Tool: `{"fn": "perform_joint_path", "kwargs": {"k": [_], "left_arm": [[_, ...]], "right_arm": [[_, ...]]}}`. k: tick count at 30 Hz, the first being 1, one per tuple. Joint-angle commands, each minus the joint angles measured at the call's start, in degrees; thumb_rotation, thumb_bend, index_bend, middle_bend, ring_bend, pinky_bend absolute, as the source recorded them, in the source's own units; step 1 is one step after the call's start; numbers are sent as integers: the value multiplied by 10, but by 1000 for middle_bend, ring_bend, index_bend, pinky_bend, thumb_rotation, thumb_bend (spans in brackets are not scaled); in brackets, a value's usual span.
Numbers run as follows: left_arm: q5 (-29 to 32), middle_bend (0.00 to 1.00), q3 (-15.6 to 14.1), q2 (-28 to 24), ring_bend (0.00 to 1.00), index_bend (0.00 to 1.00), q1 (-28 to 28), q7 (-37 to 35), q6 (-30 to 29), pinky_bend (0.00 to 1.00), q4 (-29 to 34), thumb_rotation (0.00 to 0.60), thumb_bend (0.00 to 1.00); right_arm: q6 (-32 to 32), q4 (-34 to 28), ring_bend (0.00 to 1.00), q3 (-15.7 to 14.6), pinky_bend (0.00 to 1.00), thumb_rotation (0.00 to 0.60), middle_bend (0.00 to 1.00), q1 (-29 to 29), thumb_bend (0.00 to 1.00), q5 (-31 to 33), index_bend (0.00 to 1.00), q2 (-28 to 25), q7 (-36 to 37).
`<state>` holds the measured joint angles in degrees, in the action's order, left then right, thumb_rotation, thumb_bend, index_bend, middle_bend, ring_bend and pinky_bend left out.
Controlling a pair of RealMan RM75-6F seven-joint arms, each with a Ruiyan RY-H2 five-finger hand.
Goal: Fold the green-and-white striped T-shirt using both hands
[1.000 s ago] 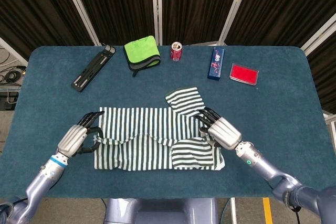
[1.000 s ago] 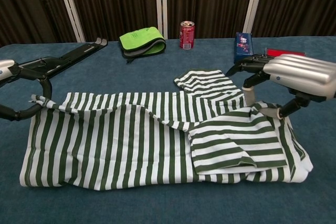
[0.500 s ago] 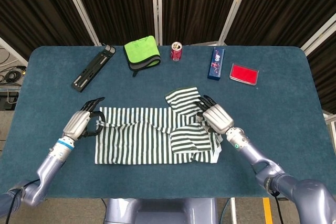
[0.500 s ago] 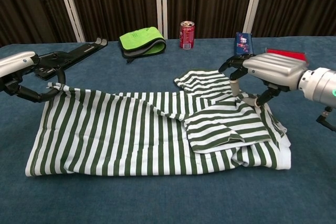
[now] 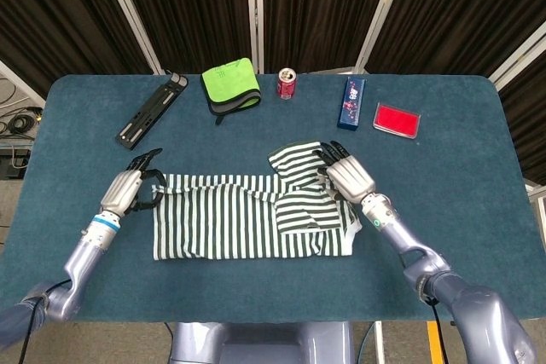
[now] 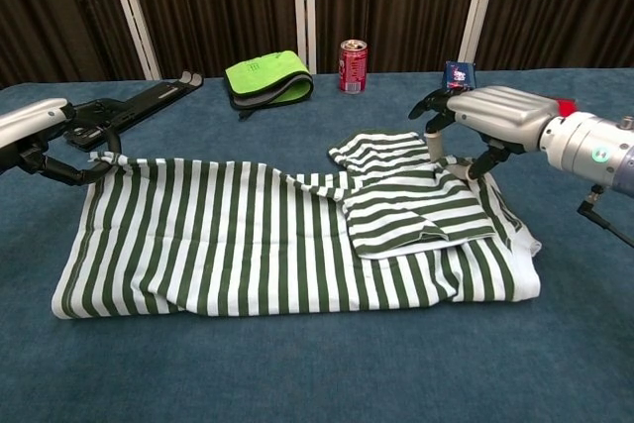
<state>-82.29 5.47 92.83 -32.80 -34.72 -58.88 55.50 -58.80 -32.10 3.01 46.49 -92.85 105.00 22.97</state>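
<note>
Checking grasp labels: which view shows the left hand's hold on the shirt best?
Chest view. The left hand is seen side-on, its dark fingers hooked around the shirt's bunched corner. Head view shows the hand from above: the fingers and the hold itself are visible, but smaller.

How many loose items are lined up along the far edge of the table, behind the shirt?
5, left to right: black tool, folded green cloth, red soda can, blue box, red case. Nothing appears hidden.

No legible text, labels or numbers anywhere.
</note>
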Motion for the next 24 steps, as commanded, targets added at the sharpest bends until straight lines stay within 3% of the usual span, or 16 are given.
{"fn": "perform_joint_path", "kwargs": {"k": [1,24], "left_arm": [[10,0,4,11,0,759,-6,6,16,0,-18,600,552],[33,0,18,60,0,741,-38,56,66,0,-91,600,553]], "right_arm": [[10,12,0,3,0,600,121,4,430,7,728,8,6],[62,97,0,-8,0,600,121,23,429,24,727,61,23]]}}
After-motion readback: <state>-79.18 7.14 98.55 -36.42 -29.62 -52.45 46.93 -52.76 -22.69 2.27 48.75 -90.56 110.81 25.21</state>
